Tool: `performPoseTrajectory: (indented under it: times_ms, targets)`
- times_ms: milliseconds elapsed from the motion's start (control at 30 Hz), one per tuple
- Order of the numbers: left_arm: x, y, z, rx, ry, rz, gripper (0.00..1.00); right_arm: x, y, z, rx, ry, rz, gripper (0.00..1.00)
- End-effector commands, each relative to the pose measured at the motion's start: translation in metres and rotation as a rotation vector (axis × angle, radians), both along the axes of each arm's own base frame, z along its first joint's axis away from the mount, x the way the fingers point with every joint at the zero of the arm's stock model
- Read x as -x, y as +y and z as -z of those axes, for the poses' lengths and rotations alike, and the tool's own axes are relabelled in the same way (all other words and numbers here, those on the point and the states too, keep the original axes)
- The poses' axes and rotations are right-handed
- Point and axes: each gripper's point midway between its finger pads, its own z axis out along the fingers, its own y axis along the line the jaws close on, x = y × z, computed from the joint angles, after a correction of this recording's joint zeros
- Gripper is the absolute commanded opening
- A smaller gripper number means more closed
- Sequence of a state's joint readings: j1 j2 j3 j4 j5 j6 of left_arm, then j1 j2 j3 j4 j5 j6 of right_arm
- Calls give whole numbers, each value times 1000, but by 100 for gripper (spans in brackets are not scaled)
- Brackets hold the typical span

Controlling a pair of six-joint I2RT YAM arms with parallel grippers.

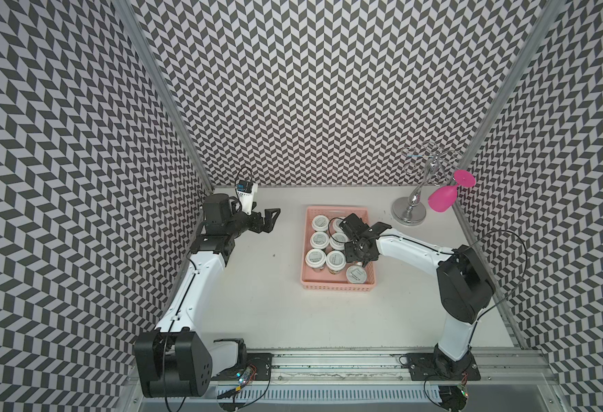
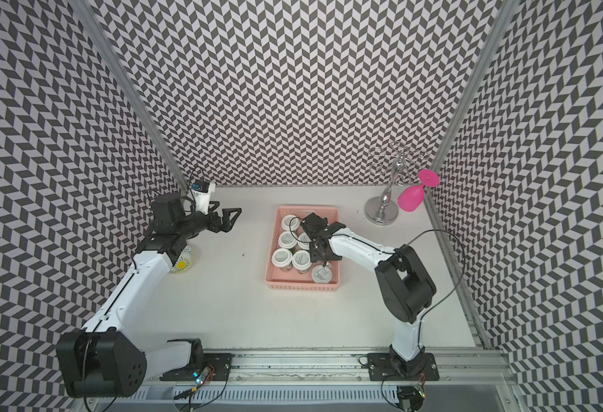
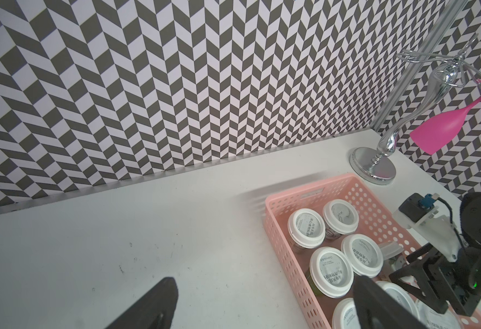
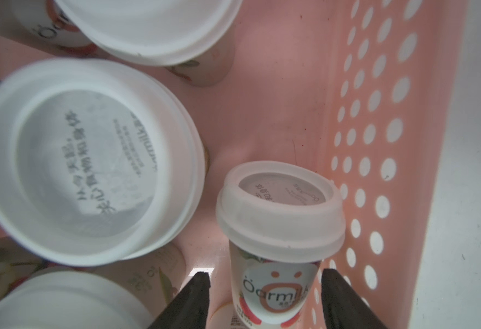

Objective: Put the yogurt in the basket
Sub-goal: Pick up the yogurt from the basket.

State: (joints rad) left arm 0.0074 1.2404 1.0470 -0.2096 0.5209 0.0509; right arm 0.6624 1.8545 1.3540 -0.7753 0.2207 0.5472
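Observation:
The salmon-pink basket [image 1: 339, 287] [image 2: 303, 285] [image 3: 284, 250] [image 4: 376, 142] sits mid-table with several white-lidded yogurt cups [image 1: 319, 239] [image 3: 330, 270] standing in it. My right gripper [image 1: 363, 264] [image 2: 325, 264] [image 4: 263, 277] reaches down into the basket's near right corner. Its fingers straddle one yogurt [image 1: 356, 274] [image 2: 322, 274] [image 4: 279, 216] with a red-orange label, which stands on the basket floor. There is a clear gap on one side of the cup and a thin one on the other, so the jaws are open. My left gripper [image 1: 269, 223] [image 2: 228, 219] [image 3: 264, 282] hovers wide open and empty, left of the basket.
A chrome glass stand [image 1: 408, 214] [image 3: 373, 171] holds a magenta wine glass [image 1: 442, 199] [image 3: 432, 131] at the back right corner. A round yellow-and-white container [image 2: 184, 262] lies on the table by the left arm's wrist. Patterned walls enclose three sides.

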Motion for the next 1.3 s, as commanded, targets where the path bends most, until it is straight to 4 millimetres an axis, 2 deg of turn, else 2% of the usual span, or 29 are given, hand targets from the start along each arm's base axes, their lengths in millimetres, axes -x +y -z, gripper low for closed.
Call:
performPoseTrajectory:
  times_ms: [0, 300, 567, 933, 1267]
  targets:
    - [1, 0, -9, 8, -34, 9, 100, -2, 1, 14, -18, 10, 47, 66]
    - [2, -1, -9, 10, -34, 11, 100, -3, -4, 18, -12, -4, 83, 65]
    - [2, -1, -10, 10, -35, 12, 100, -3, -5, 17, -8, -12, 98, 59]
    - [2, -1, -10, 10, -38, 15, 100, -6, -7, -7, -22, -57, 104, 58]
    - [2, -3, -16, 11, -43, 25, 100, -13, -8, -41, -56, -136, 119, 56]
